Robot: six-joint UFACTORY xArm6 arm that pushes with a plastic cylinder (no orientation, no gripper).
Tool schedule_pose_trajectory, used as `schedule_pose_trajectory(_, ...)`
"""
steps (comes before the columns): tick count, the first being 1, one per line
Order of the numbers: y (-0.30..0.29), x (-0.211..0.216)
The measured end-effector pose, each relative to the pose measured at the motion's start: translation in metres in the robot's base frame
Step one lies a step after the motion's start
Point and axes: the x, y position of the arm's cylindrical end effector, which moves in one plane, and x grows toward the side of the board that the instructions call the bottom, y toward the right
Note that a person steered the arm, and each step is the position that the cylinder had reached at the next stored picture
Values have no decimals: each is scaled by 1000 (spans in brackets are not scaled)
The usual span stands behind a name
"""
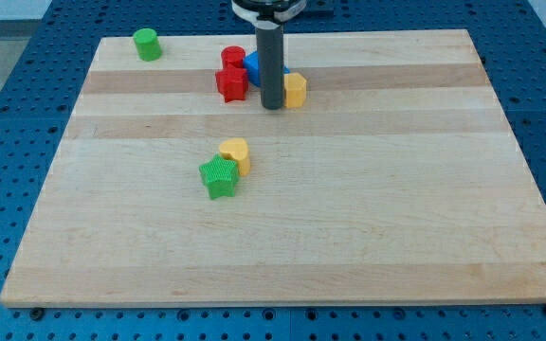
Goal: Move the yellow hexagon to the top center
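Observation:
The yellow hexagon (pixel 296 89) sits near the view's top centre of the wooden board (pixel 349 237). My tip (pixel 272 105) is right against its left side, touching or nearly touching it. Partly hidden behind the rod is a blue block (pixel 253 65). To the left of the rod are a red cylinder (pixel 232 58) and a red star-like block (pixel 231 83).
A green cylinder (pixel 146 44) stands at the board's top left. A yellow heart-like block (pixel 236 152) and a green star (pixel 219 177) lie together left of the board's middle. Blue perforated table surrounds the board.

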Motion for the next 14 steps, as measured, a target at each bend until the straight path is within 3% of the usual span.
schedule_pose_trajectory(6,102,-45)
schedule_pose_trajectory(9,87,-35)
schedule_pose_trajectory(14,30,-88)
